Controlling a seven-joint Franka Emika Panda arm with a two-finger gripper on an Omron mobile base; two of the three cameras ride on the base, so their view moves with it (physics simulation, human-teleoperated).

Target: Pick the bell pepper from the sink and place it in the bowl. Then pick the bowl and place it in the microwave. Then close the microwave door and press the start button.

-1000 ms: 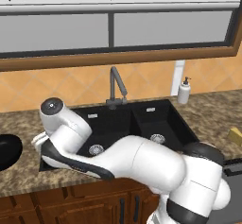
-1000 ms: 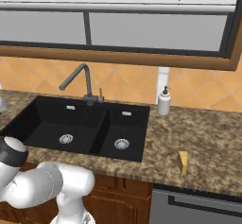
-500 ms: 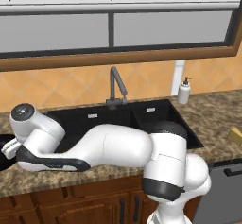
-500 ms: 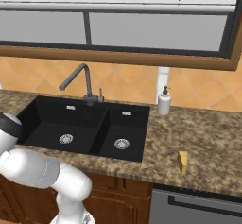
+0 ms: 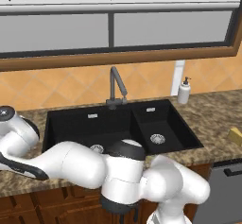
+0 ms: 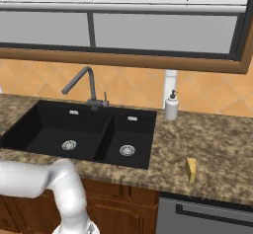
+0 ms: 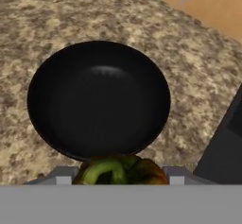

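Reaching far left, pincer (image 7: 118, 183) apparently gripping bell pepper (image 7: 120, 170) above bowl (image 7: 98, 99)

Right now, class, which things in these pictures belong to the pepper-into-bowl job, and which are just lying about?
Belong to the job:
- bell pepper, held in the pincer
- bowl, empty on the counter
- sink, where the pepper came from

Just lying about:
- soap dispenser
- yellow wedge of cheese
- faucet

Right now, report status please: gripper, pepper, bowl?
Gripper shut on pepper. Bowl empty on counter, just ahead. Nothing in the way.
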